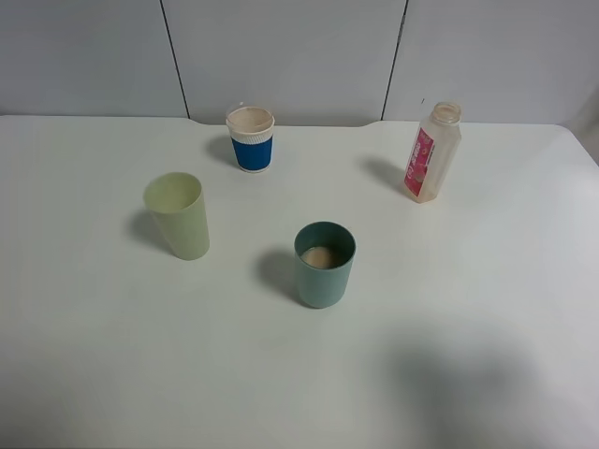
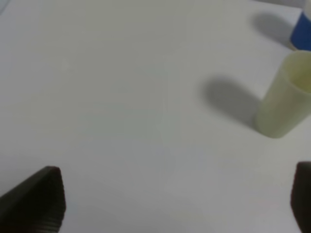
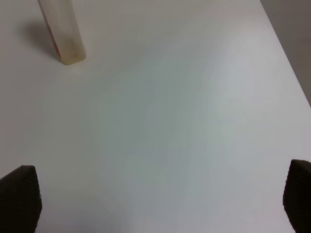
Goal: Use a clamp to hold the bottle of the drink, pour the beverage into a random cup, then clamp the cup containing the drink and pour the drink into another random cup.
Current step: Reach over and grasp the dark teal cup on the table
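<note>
- Left pincer [image 2: 177, 206]: ribbed black jaws apart, empty; smooth pale green tumbler [image 2: 284, 97] ahead.
- Right pincer [image 3: 160, 201]: jaws apart, empty; squarish translucent bottle [image 3: 63, 34] ahead.
- Teal tumbler [image 1: 325, 265], holding beige liquid [image 1: 321, 256], in neither pincer.

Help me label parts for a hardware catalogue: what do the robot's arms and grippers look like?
Only the tips show. The left gripper has near-black, blocky fingers with fine ridges on one tip. The right gripper has matching dark fingers, too blurred for texture. No arm bodies, cables or markings are visible; the high view shows neither arm.
</note>
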